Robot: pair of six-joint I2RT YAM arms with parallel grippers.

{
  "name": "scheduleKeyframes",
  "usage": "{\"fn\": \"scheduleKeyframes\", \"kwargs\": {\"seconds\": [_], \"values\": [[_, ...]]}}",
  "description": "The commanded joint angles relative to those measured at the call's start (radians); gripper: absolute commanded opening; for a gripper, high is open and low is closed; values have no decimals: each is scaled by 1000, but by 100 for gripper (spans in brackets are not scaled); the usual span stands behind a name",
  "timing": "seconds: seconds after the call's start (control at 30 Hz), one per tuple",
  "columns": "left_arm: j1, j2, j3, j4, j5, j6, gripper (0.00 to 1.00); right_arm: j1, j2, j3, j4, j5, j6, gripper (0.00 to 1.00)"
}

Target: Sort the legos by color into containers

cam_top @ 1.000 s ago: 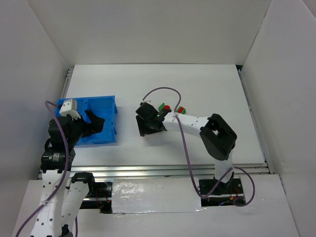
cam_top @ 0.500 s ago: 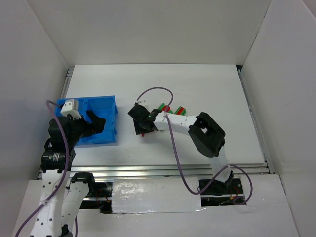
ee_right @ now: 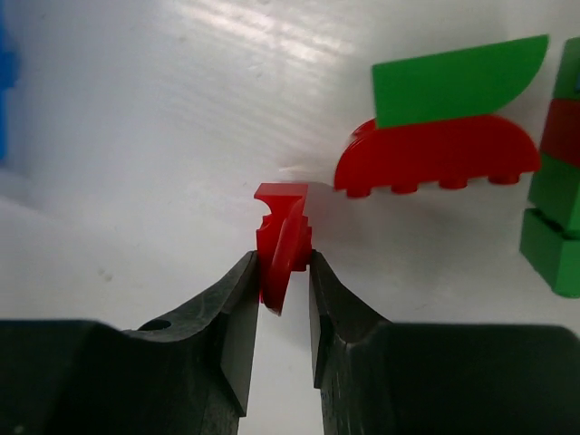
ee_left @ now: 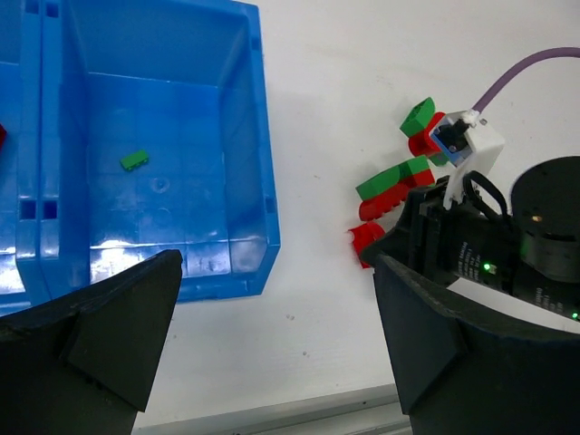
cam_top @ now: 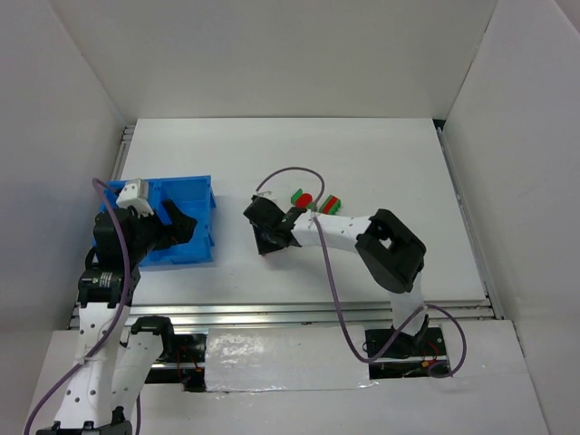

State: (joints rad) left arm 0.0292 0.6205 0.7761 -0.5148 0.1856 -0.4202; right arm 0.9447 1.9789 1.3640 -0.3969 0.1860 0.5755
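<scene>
Right gripper (ee_right: 281, 272): narrow, pinching small red plastic brick (ee_right: 281, 217); joined red-and-green curved brick (ee_right: 435, 136) at 2 o'clock. Left gripper (ee_left: 276, 272): wide, blue rectangular plastic bin (ee_left: 246, 136) at 11 o'clock.

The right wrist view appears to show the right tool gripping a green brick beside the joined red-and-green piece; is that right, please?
Not quite: the colour is wrong. The right wrist view shows the right tool shut on a red brick, not a green one, beside the joined red-and-green piece.
</scene>
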Motion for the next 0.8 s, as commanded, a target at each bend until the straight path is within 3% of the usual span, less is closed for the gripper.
{"fn": "scheduleKeyframes", "kwargs": {"seconds": [0.0, 0.07, 0.17, 0.2, 0.23, 0.3, 0.33, 0.5, 0.77], "values": [[-12, -16, 11, 58, 78, 14, 100, 0, -158, -87, 130, -130, -37, 15], [-21, -5, 11, 75, 136, 9, 99, 0, -256, -155, 202, -237, -66, 15], [-22, 39, 22, 101, 371, -17, 99, -4, -394, -241, 317, -396, -103, 15], [-22, 48, 17, 126, 449, -34, 99, -9, -450, -258, 343, -518, -108, 16], [-22, 57, -7, 215, 618, -89, 100, -18, -475, -284, 390, -578, -109, 16], [-22, 27, -40, 330, 775, -197, 100, -32, -534, -307, 464, -708, -97, 16], [-22, 10, -69, 436, 805, -222, 100, -52, -549, -331, 490, -750, -85, 16], [-22, -90, -126, 642, 916, -345, 99, -87, -618, -401, 729, -1008, 49, 17], [-49, -91, -106, 616, 919, -341, 99, -87, -666, -437, 874, -1043, 90, 19]]}}
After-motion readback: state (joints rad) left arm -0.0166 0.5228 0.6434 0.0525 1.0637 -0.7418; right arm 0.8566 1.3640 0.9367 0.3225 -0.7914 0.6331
